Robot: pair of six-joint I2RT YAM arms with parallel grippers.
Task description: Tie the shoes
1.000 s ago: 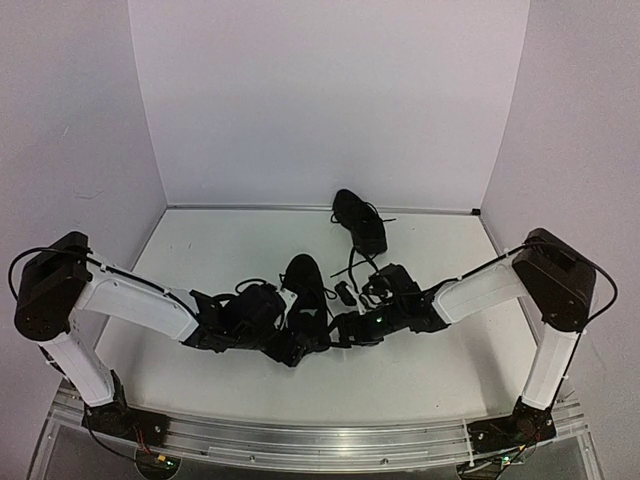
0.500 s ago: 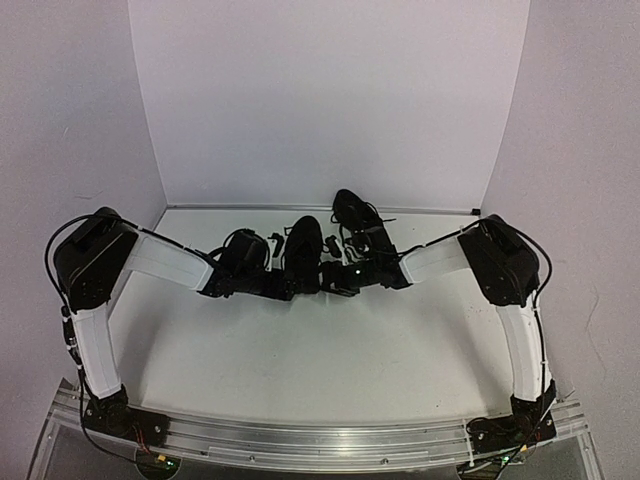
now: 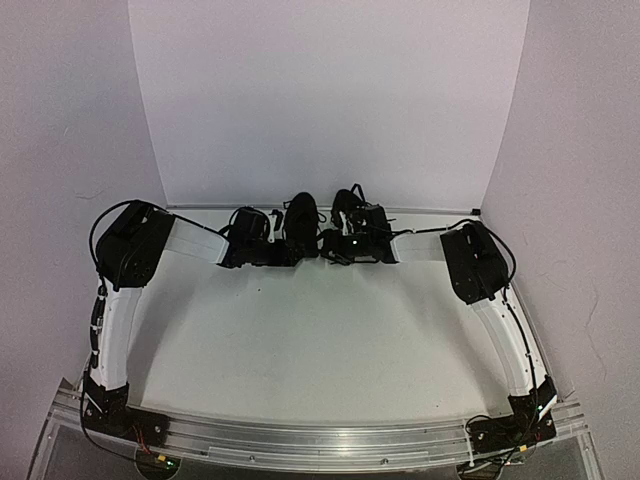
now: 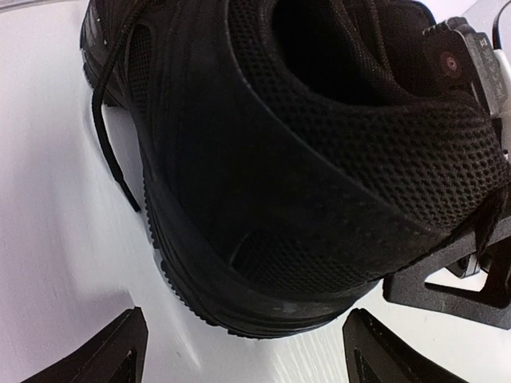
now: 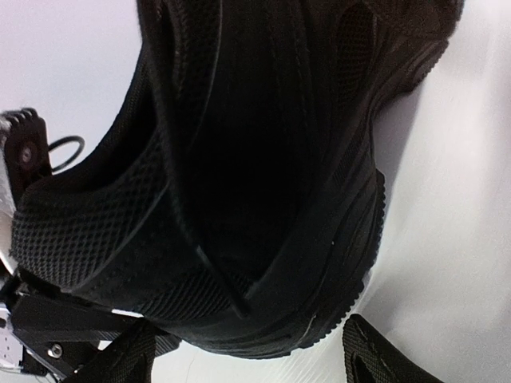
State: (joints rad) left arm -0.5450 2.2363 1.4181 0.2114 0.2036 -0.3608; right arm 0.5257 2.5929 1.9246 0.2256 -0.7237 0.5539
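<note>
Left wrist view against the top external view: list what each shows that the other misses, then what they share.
Only the left wrist view: the mesh weave on the left shoe at its heel, its ribbed sole edge, and a loose lace trailing onto the table. Only the top external view: the second shoe just to its right, the left arm, the right arm and the back wall. Both: that left shoe sitting between the open left gripper and the right gripper.
</note>
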